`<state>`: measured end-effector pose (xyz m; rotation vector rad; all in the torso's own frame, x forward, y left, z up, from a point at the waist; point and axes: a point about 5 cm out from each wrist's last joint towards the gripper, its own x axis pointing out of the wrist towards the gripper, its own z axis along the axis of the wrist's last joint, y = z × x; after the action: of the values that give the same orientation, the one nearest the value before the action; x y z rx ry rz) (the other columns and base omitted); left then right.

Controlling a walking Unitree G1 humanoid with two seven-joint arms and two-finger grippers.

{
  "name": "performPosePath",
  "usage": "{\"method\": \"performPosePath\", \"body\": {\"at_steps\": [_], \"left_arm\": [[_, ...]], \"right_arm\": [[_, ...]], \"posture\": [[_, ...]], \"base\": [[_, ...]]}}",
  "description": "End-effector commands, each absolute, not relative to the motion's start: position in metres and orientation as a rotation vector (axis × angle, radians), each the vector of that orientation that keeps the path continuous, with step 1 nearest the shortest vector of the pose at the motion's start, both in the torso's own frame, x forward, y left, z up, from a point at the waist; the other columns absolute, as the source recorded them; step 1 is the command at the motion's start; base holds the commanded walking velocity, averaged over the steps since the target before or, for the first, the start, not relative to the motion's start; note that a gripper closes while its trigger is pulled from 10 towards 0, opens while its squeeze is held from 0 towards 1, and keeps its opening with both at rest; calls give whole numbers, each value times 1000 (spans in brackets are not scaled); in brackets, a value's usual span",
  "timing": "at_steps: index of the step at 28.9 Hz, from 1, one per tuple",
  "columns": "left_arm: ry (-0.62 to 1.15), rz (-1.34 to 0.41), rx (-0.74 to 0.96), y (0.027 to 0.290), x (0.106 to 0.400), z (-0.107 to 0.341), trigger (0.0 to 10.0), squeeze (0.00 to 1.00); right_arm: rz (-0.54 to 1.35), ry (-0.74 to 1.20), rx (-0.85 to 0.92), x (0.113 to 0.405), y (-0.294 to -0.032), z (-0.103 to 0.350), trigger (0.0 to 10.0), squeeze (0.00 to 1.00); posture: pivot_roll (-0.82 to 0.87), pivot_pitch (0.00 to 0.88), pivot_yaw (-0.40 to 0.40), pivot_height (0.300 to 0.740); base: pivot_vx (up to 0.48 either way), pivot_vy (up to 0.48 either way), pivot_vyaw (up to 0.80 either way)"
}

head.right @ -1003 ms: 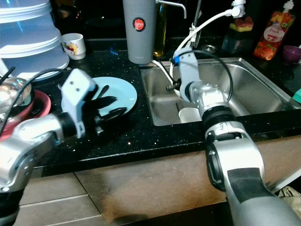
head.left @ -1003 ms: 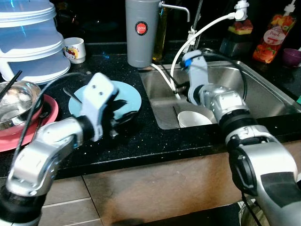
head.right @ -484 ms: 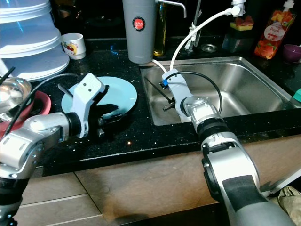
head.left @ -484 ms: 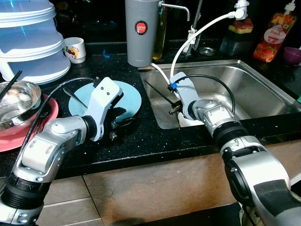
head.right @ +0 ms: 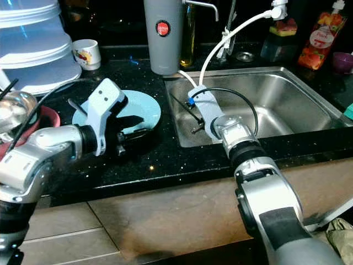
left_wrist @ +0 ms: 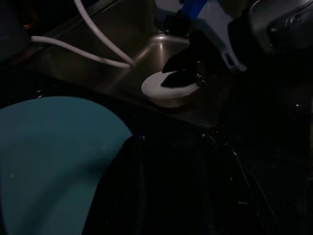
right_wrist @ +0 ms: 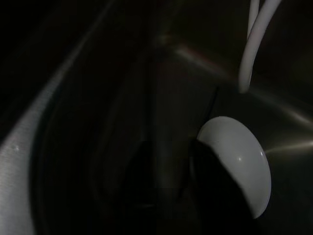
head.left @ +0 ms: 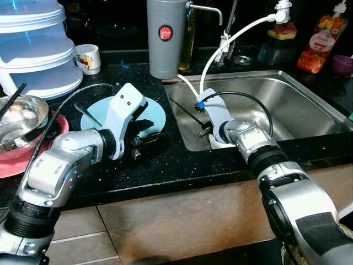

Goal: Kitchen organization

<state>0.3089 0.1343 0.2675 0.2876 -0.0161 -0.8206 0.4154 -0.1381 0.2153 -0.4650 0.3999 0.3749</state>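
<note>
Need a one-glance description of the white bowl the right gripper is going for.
Find the steel sink set in the black counter. In its front left corner, by the right gripper, sits the white bowl. It is the one small white dish down in the basin; the blue plate lies up on the counter.

head pair looking forward and down over black counter [head.left: 165, 171] and sink [head.left: 287, 105], framing nearly alike. left wrist close, aimed across blue plate [left_wrist: 44, 147] toward the sink, catching white bowl [left_wrist: 168, 88]. right wrist very near, dim, down inside the sink onto the same bowl.
</note>
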Motion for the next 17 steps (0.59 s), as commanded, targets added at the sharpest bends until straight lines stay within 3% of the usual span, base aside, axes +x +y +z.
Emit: {"method": "performPosePath", "body": {"at_steps": [1,3,7,8,10,13,17], "left_arm": [[-42,-840,290,131,308,273,10000,0],[-44,-840,290,132,307,273,10000,0],[-42,-825,299,135,307,272,10000,0],[-32,-796,323,139,306,270,10000,0],[-16,-750,369,144,306,267,10000,0],[39,-650,392,159,300,256,10000,0],[33,-578,341,180,289,250,10000,0]], "right_arm": [[371,416,-469,414,-139,211,10000,996],[372,415,-470,414,-138,211,10000,996],[368,370,-480,416,-133,216,10000,855],[366,320,-463,417,-129,222,10000,0],[361,251,-424,418,-124,232,10000,0],[458,167,-216,415,-98,250,10000,0],[592,130,-203,406,-65,255,10000,0]], "posture": [[50,67,-19,740],[50,67,-19,740],[54,58,-19,740],[56,54,-17,740],[56,54,-17,740],[61,50,-13,740],[67,51,-20,740]], "base": [[0,0,0],[0,0,0],[0,0,0],[0,0,0],[0,0,0],[0,0,0],[0,0,0]]}}
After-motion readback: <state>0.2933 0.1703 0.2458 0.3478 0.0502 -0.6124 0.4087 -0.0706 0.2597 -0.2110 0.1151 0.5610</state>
